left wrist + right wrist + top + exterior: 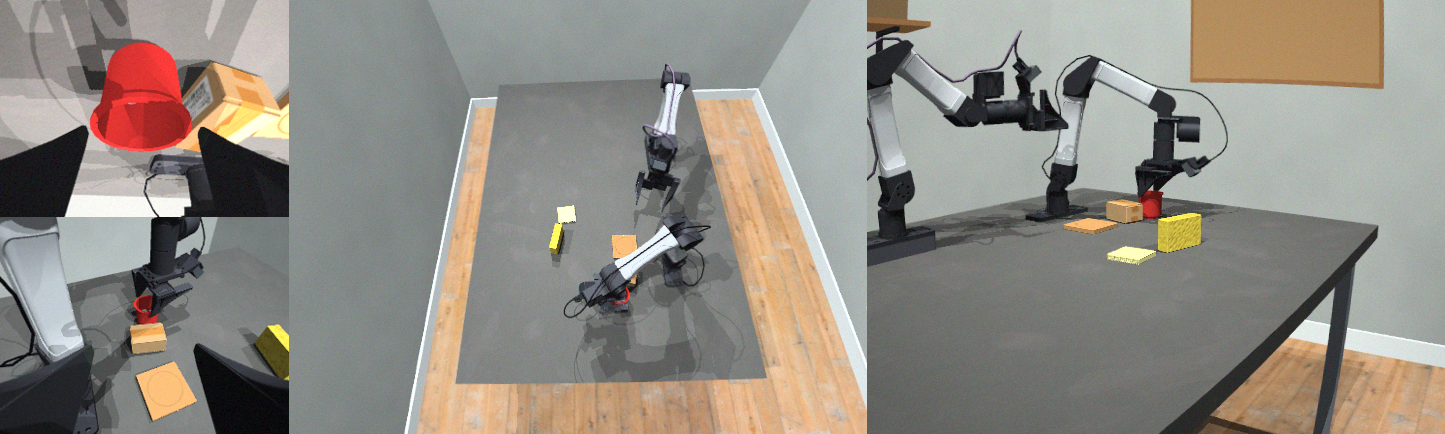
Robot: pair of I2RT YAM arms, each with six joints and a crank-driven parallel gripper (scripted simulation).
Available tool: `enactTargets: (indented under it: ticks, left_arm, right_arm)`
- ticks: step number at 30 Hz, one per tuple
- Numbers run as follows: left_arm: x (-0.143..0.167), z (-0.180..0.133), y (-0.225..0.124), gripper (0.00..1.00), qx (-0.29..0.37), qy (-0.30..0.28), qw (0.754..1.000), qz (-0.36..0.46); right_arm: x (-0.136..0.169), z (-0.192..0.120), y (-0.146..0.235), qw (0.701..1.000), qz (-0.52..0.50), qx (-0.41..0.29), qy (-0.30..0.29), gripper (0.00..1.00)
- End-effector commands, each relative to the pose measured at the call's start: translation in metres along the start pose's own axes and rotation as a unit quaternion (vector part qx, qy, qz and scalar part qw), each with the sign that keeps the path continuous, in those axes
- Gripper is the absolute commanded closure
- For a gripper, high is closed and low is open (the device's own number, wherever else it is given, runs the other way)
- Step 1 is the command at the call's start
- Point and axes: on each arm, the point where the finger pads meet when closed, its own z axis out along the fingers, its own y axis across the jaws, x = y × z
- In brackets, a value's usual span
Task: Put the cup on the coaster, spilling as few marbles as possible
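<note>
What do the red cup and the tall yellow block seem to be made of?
The cup looks like smooth, satiny plastic, evenly coloured with a thin rim, though painted metal is possible. The yellow block is probably matte sponge foam, judging by its mottled, pitted face.
</note>
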Motion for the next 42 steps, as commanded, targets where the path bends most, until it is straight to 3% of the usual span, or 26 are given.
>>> enactTargets:
  ticks: [1, 5, 6, 14, 16, 18, 28, 34, 42]
  left_arm:
    - [-0.006, 0.009, 0.001, 0.0, -0.002, -0.007, 1.0, 0.012]
    - [-0.012, 0.008, 0.003, 0.0, -0.005, -0.016, 1.0, 0.012]
    - [-0.012, 0.005, 0.003, 0.09, -0.007, -0.02, 1.0, 0.012]
    - [-0.008, 0.004, 0.002, 0.24, -0.008, -0.022, 1.0, 0.011]
    - [-0.008, -0.003, 0.002, 0.49, -0.008, -0.022, 1.0, 0.011]
    - [-0.008, -0.015, 0.002, 0.24, -0.008, -0.022, 1.0, 0.011]
    - [-0.004, -0.091, 0.002, 0.24, -0.004, -0.014, 1.0, 0.009]
    - [-0.007, -0.097, 0.001, 0.24, -0.007, -0.021, 1.0, 0.003]
    - [0.006, -0.091, -0.033, 0.24, -0.006, -0.021, 0.999, -0.026]
  right_arm:
    - [-0.017, 0.0, -0.002, 1.0, 0.006, 0.009, -0.026, 0.0]
    - [-0.017, 0.0, -0.002, 1.0, 0.006, 0.009, -0.026, 0.0]
    - [-0.017, 0.0, -0.002, 1.0, 0.006, 0.009, -0.026, 0.0]
    - [-0.012, 0.001, -0.002, 1.0, 0.003, 0.007, -0.017, 0.0]
    - [-0.012, 0.001, -0.002, 1.0, 0.003, 0.007, -0.017, 0.0]
    - [-0.012, 0.001, -0.002, 1.0, 0.003, 0.007, -0.017, 0.0]
    - [-0.012, 0.001, -0.002, 1.0, 0.003, 0.007, -0.017, 0.0]
    - [-0.011, 0.0, -0.003, 1.0, 0.004, 0.009, -0.015, 0.0]
    - [0.0, -0.02, -0.008, 0.998, -0.002, -0.009, 0.057, 0.0]
